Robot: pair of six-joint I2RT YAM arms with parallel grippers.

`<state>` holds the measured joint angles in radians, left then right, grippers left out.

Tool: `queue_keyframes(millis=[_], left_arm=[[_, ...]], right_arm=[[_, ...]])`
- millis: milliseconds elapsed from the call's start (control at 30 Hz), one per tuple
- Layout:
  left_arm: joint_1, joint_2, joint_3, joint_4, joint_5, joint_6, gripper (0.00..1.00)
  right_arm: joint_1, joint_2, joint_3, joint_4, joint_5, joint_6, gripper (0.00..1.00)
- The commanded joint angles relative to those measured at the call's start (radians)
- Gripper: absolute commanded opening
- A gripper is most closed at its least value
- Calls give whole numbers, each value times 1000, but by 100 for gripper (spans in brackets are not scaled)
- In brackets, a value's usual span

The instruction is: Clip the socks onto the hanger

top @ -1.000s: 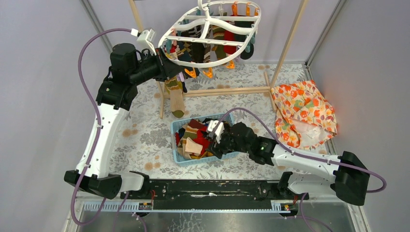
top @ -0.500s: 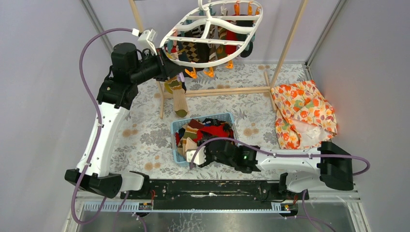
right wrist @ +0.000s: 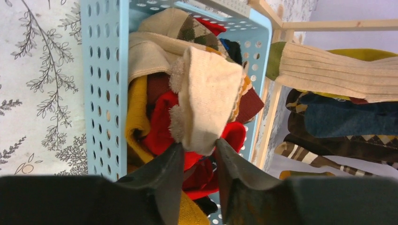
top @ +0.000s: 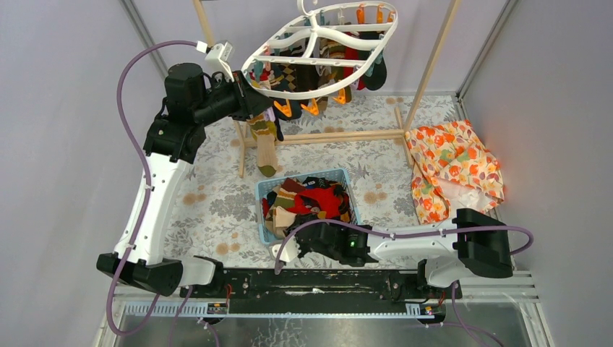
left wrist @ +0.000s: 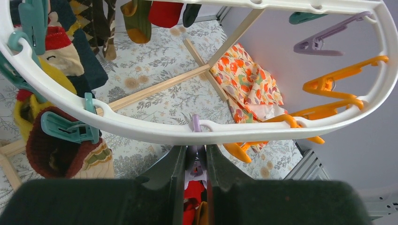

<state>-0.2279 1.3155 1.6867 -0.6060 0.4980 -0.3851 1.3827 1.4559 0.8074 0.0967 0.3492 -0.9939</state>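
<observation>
Left arm: raised high, with the forearm reaching across to the left rim of the hanger [left wrist: 141, 130]. Right arm: folded low along the near edge of the surface [top: 217, 202], wrist at the near left corner of the blue basket [right wrist: 101, 93].

The overhead view hides both sets of fingertips; the wrist views show them. The left pincer [left wrist: 196, 159] is closed on a lilac clip [left wrist: 196, 124] hanging from the rim. The right pincer [right wrist: 198, 150] is closing on the end of a cream sock [right wrist: 209, 103] above the loose socks [top: 318, 202] in the basket. More pairs hang clipped on the hanger.
</observation>
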Motion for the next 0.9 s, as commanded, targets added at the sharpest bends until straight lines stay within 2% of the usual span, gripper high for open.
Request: queue_keyframes(millis=[0,100,200,333,400,500,600,733,867], left_arm=[[9,-3,16,-9,18,22,0],[10,-5,14,-10,20,23,0],[10,-5,14,-10,24,25,0],[10,-2,13,-11,32,27,0],[10,-4,14,-9,33,28,0],[10,-1,18,-8,42,28,0],[10,-1,21,-10,48,25,0],[10,-2,19,-9,53,24,0],[10,-4,16,-10,58,24,0]], right_arm=[[23,-1,64,74,41,-20,28],[25,-10,98,30,16,35,11],[26,-20,146,-28,-14,152,0],[-1,-58,198,-89,-139,395,0],[-59,-84,223,-140,-296,560,0],[-183,-123,199,-111,-523,820,0],[-297,-142,119,3,-665,1049,0],[-410,-128,-29,206,-773,1313,0],[-460,-91,-155,472,-788,1486,1]])
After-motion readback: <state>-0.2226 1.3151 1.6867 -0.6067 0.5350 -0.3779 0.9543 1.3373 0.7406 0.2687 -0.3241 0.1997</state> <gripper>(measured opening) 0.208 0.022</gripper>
